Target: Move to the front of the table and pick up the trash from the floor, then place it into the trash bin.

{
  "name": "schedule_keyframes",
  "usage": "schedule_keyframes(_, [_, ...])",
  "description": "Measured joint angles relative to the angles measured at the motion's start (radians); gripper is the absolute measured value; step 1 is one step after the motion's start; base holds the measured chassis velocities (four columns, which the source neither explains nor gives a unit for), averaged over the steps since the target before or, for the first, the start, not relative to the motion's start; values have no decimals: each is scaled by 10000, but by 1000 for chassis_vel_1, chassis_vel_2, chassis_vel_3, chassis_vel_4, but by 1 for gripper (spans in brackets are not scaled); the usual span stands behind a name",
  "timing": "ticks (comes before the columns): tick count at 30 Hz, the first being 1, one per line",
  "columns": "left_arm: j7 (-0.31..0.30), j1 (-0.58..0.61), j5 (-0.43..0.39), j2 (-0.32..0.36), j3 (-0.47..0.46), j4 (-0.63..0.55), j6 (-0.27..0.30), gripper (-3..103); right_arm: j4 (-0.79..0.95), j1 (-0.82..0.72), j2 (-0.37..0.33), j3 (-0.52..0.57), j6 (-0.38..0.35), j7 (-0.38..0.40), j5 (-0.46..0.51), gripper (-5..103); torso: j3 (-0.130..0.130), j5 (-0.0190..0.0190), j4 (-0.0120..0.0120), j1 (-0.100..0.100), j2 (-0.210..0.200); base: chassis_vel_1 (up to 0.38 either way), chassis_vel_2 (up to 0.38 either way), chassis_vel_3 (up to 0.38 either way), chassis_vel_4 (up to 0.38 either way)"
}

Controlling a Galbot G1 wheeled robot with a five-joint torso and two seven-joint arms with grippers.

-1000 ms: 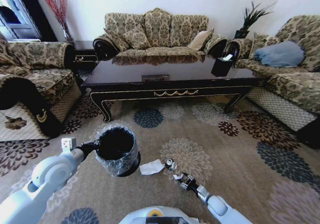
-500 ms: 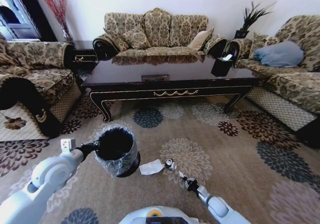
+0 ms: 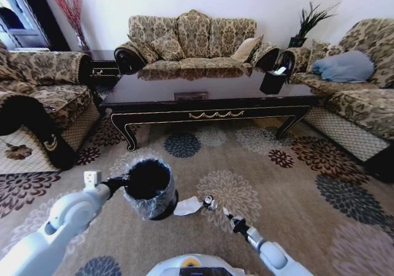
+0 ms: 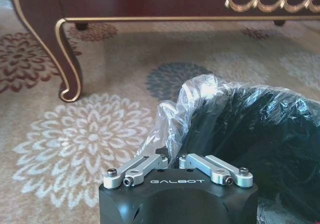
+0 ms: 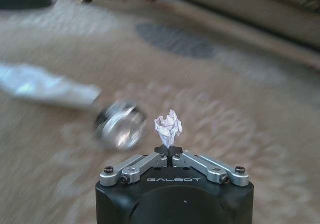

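**A:** Eyes on the tiny crumpled white paper bit (image 5: 168, 126): it sits pinched at the very tips of the right gripper (image 5: 168, 151), jaws drawn in tight on it, sticking up past the fingertips.

**B:** And where does it need to go?

**A:** Into the small round black trash bin lined with a crinkled clear plastic bag (image 3: 149, 186). From the head view that bin lies to the robot's left of the right gripper (image 3: 228, 215), and slightly farther from the robot. So I'd judge the coming move turns on a sideways carry leftward, over the rim.

**B:** The bin looks off the ground.

**A:** It's tilted, mouth toward the robot, with the left gripper (image 4: 175, 153) at its left rim, jaws drawn close on the bag's edge. That arm presents the bin; the right one carries.

**B:** What lies between them?

**A:** On the beige flower-medallion carpet (image 3: 258, 183), a flat white paper scrap (image 3: 186, 206) just beside the bin's base, then a small crushed silvery can (image 3: 209, 201) near the right gripper. Both are not yet picked up.

**B:** And the table?

**A:** The long glossy dark wood coffee table with gold scroll trim (image 3: 209, 91) stands well beyond, clear of the path.
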Motion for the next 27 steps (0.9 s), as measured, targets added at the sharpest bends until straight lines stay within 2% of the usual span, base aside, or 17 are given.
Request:
schedule_keyframes(4, [-15,-328,201,86,617,109,-3,4,1370,-572,-186,1297,-188,109,512,0,0,-1,0,0,0,0,0,0,0])
schedule_keyframes(8, [-13,-267,349,4,772,41,-2,4,2127,-780,-374,1972,-286,120,1184,0,0,0,4,0,0,0,0,0,0])
schedule_keyframes(13, [-20,-285,414,25,877,-82,-2,4,3130,-1014,-725,2436,-449,120,1914,0,-1,1,6,0,0,0,0,0,0])
schedule_keyframes(16, [-23,-332,434,133,962,-81,-11,4,3830,-1237,-916,2643,-628,133,2327,0,0,0,-1,0,0,0,0,0,0])
schedule_keyframes(20, [-17,-726,581,301,1420,132,-42,4,5599,-1855,-1189,3085,-991,252,2861,0,0,-3,5,0,0,0,0,0,0])
schedule_keyframes(21, [-17,-726,581,301,1420,132,-42,4,5599,-1855,-1189,3085,-991,252,2861,0,0,-3,5,0,0,0,0,0,0])
schedule_keyframes(25, [-14,-1506,613,390,2156,418,-69,4,6786,-2117,-1378,3303,-1313,418,3197,0,0,-2,1,0,0,0,0,0,0])
schedule_keyframes(27, [-11,-2336,611,416,2968,633,-97,4,7537,-2129,-1520,3334,-1650,580,3463,0,0,-3,0,0,0,0,0,0,0])
